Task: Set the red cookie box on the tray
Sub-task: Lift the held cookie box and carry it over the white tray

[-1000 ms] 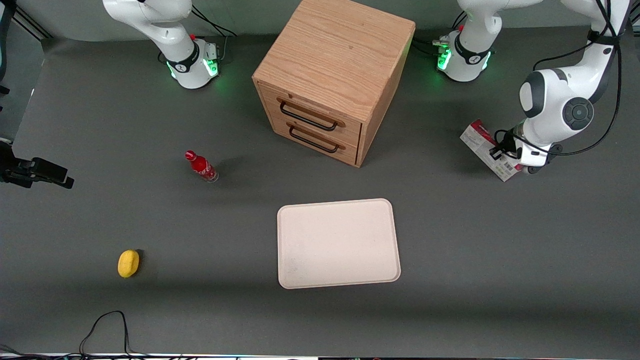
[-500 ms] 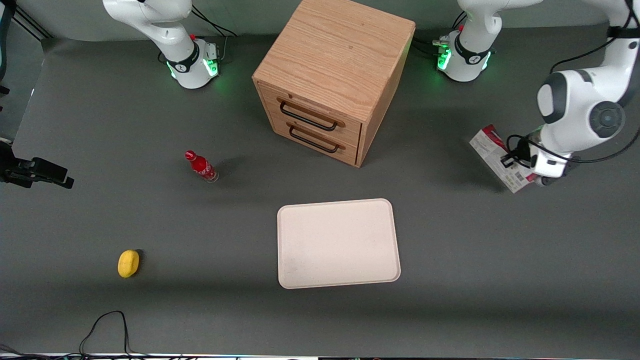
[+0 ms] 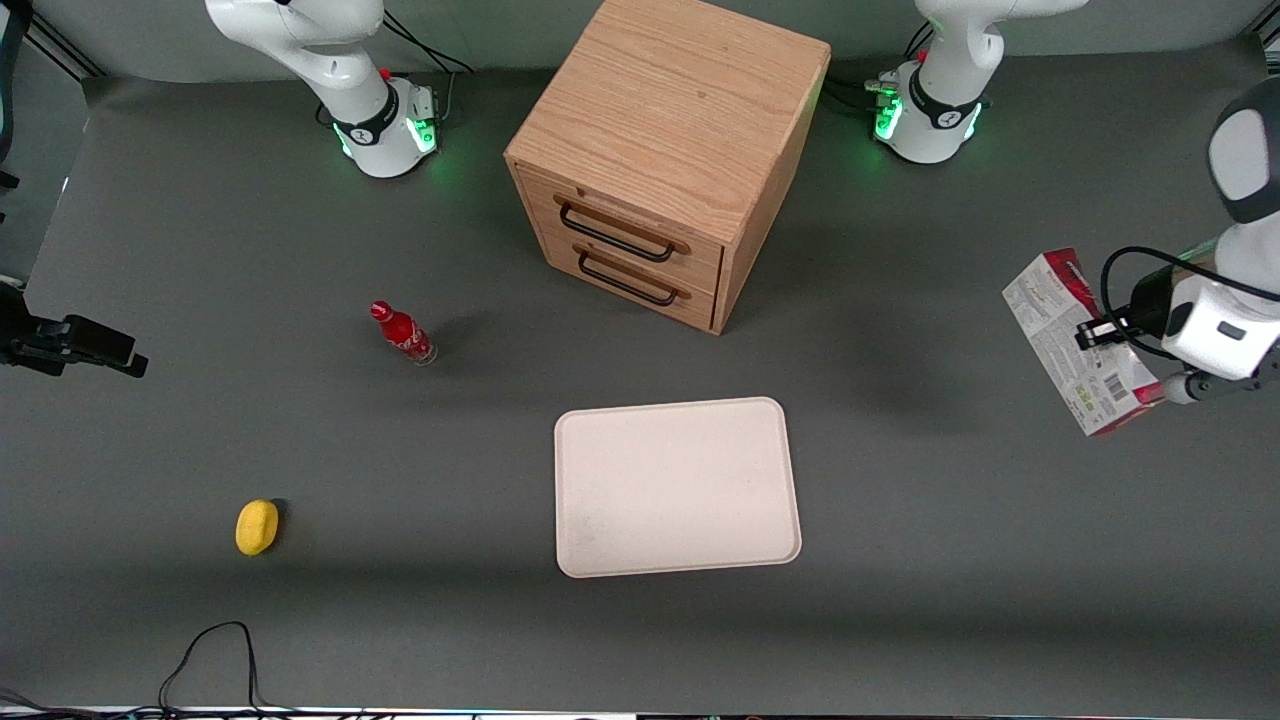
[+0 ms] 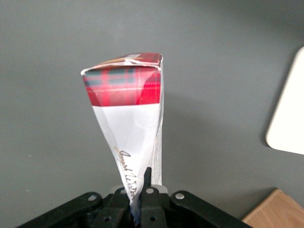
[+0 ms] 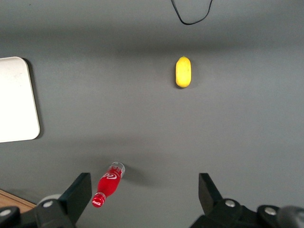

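- My gripper [image 3: 1128,352] is clamped tight on the red cookie box [image 3: 1072,340], lifted off the table
- I read the tray [image 3: 677,487] at its eight o'clock, well apart

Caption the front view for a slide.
Gripper holds the red cookie box lifted at the working arm's end of the table, with the tray bare.

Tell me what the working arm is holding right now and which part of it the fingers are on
The gripper holds the red cookie box clear of the table, toward the working arm's end. It pinches the box's middle, the ends sticking out on both sides of the fingers. The tray holds nothing yet.
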Controlling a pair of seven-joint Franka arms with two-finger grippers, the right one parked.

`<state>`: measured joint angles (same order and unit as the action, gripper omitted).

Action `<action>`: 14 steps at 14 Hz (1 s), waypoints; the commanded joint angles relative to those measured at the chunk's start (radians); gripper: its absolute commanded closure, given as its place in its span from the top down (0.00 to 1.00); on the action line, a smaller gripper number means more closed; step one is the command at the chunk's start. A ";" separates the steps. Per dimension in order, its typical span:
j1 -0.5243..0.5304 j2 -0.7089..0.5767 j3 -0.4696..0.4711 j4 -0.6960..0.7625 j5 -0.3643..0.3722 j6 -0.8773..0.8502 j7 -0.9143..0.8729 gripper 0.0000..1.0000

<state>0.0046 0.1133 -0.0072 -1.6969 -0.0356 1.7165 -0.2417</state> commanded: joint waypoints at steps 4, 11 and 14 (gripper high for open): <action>-0.179 0.329 0.001 0.581 -0.038 -0.280 0.019 0.00; -0.366 0.633 0.009 0.898 -0.081 -0.284 0.001 0.00; -0.417 0.718 0.010 0.904 -0.079 -0.201 -0.111 0.00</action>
<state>-0.3728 0.7533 -0.0202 -0.8759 -0.1028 1.4983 -0.2874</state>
